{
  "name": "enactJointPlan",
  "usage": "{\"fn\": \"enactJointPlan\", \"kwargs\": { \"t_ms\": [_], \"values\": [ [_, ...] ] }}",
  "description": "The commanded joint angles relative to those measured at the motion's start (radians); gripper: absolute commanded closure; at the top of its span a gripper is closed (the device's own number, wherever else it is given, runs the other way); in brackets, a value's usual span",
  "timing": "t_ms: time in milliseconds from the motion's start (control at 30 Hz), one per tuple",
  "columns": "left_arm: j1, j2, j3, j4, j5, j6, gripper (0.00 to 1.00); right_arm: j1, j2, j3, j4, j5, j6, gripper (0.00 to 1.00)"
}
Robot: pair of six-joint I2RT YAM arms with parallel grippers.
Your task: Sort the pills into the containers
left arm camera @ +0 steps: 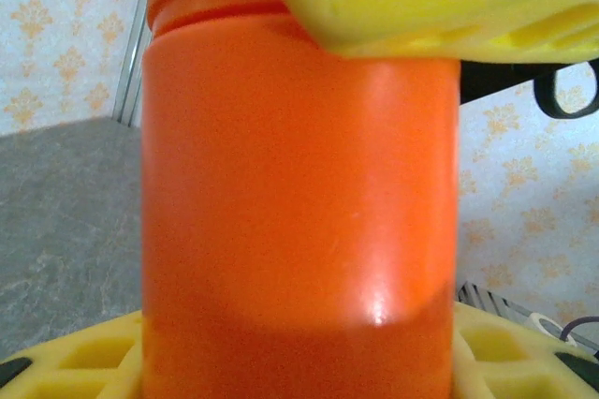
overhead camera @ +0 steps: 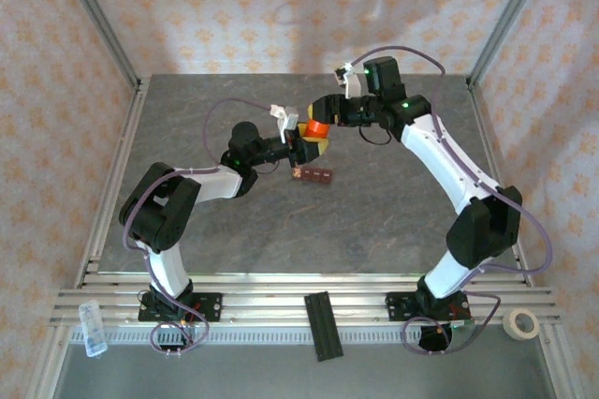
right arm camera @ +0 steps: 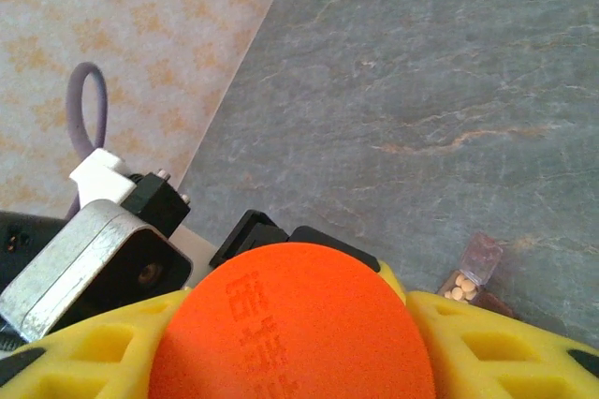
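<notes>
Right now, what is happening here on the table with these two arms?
The left gripper is shut on the body of the orange bottle. The right gripper has its fingers on both sides of the cap and grips it from above. The containers lie on the table close by, and one open compartment has small pale pills in it.

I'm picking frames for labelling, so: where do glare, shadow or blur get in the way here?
Left wrist: the orange bottle sits so close it is soft, with a glare spot low on it. Right wrist: the orange cap is blurred, the table sharper. Top external: arm shadows on the back wall.
</notes>
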Motion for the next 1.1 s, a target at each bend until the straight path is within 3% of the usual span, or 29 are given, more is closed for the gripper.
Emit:
{"fn": "enactJointPlan", "kwargs": {
  "t_ms": [0,167,400,467,533,567,600,867,1067],
  "values": [
    [-0.010,-0.027,0.011,0.022,-0.074,0.117,1.00,0.041,-0.053,-0.053,0.045,0.108,0.124,0.78],
    [-0.033,-0.087,-0.015,-0.138,-0.216,0.279,1.00,0.079,-0.087,-0.099,0.060,0.212,0.167,0.80],
    [-0.037,-0.096,-0.026,-0.134,-0.257,0.291,0.98,0.080,-0.086,-0.101,0.086,0.242,0.157,0.81],
    [-0.037,-0.094,-0.029,-0.133,-0.264,0.288,0.86,0.079,-0.084,-0.099,0.091,0.260,0.154,0.81],
    [-0.039,-0.096,-0.040,-0.125,-0.282,0.287,0.64,0.079,-0.086,-0.095,0.096,0.291,0.155,0.82],
    [-0.038,-0.096,-0.045,-0.119,-0.284,0.288,0.14,0.075,-0.086,-0.093,0.100,0.306,0.155,0.82],
    [-0.040,-0.097,-0.053,-0.117,-0.284,0.289,0.01,0.072,-0.086,-0.093,0.104,0.321,0.160,0.83],
    [-0.039,-0.132,-0.163,-0.036,-0.326,0.292,0.00,0.009,-0.088,-0.143,0.154,0.462,0.169,0.83],
    [-0.033,-0.185,-0.236,-0.067,-0.378,0.329,0.00,-0.028,-0.123,-0.246,0.201,0.633,0.098,0.83]
  ]
}}
